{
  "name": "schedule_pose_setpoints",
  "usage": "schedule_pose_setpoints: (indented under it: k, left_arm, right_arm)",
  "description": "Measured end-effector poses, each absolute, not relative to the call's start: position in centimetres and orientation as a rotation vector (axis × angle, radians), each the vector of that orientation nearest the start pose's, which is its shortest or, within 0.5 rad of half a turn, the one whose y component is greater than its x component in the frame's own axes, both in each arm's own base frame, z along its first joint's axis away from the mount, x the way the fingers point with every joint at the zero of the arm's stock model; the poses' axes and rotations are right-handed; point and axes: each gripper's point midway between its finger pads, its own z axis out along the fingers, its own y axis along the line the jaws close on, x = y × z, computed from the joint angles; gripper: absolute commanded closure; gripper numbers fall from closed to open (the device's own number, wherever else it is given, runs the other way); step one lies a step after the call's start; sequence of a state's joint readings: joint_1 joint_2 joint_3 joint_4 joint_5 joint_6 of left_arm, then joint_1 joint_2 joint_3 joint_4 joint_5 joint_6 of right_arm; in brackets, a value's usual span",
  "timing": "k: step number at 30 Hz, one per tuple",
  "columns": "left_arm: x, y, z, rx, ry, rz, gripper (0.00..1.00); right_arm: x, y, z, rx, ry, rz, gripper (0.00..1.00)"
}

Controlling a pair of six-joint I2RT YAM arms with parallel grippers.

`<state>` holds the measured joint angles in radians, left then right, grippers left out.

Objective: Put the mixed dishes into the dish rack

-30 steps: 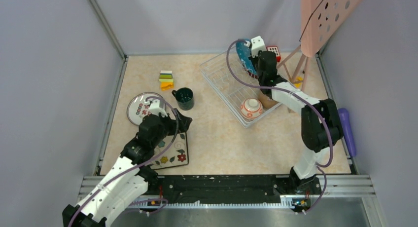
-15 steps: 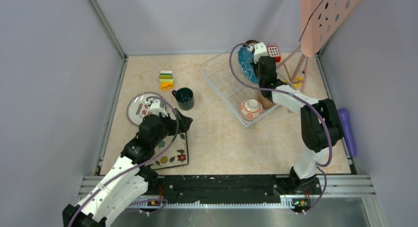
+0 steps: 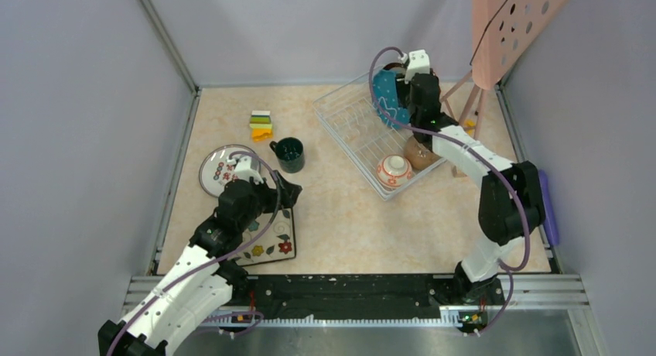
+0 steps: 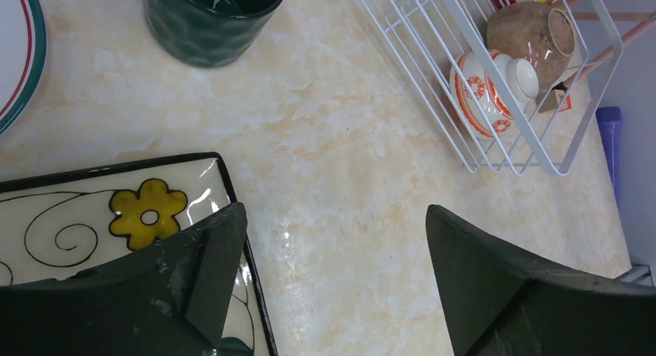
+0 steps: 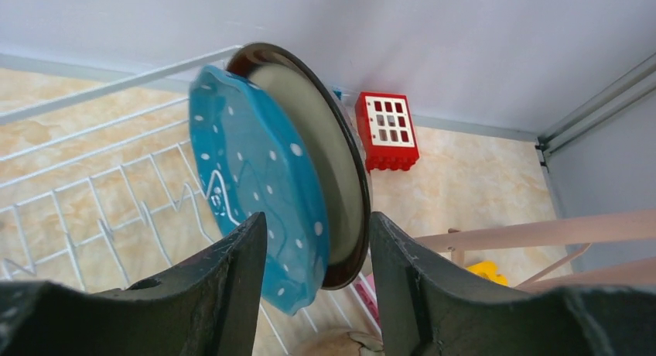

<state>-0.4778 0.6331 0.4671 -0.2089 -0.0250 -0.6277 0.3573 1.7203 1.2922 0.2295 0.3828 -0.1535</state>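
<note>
Top external view, near to far: by the near edge of the surface [image 3: 340, 217], toward its left side, the left claw [image 4: 334, 286] hangs spread wide over the right edge of the square floral plate [image 3: 271, 244], pinching nothing. The white red-marked plate [image 3: 215, 170] and teal mug [image 3: 291, 154] sit just beyond. In the far-right corner, the dish rack [image 3: 344, 112] carries the orange bowl [image 3: 394, 170] and brown bowl [image 3: 420, 153] at its near end. At its far end the blue dotted plate [image 5: 247, 186] stands on edge against the cream plate [image 5: 309, 139]. The right claw [image 5: 317, 220] straddles their rims, jaws parted, apparently gripping neither. Releasing the blue plate looks like the step in hand. Next, that claw would need to back straight off without tipping it, with three dishes left to load.
</note>
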Motion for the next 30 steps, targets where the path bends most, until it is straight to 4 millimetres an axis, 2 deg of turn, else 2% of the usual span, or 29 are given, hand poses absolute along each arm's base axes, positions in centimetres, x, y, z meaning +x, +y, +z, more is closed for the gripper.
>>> schedule_pose_setpoints:
  k: [7,12,14,19,22,27,30]
  left_arm:
    - [23.6,-13.9,14.8,-0.201,2.073,-0.638,0.09]
    - [23.5,-13.2,14.2,-0.245,2.111,-0.593,0.09]
    - [23.7,-13.0,14.3,-0.257,2.113,-0.58,0.08]
    - [24.3,-12.1,15.1,-0.301,2.099,-0.539,0.06]
    - [24.8,-11.0,15.3,-0.347,2.088,-0.511,0.06]
    - [25.6,-8.5,14.9,-0.468,2.083,-0.479,0.06]
    - [26.3,-6.6,14.9,-0.574,2.064,-0.494,0.06]
  right_arm:
    - [49.8,12.5,26.2,-0.123,1.784,-0.064,0.46]
    - [47.3,14.1,26.7,-0.076,1.841,0.042,0.42]
    - [45.8,15.7,26.5,-0.077,1.874,0.092,0.42]
    - [41.2,21.3,26.1,-0.146,1.944,0.236,0.41]
    - [38.1,23.6,26.2,-0.192,1.961,0.324,0.39]
    - [34.0,24.6,27.6,-0.225,1.96,0.435,0.37]
    - [32.7,24.8,28.2,-0.229,1.959,0.482,0.37]
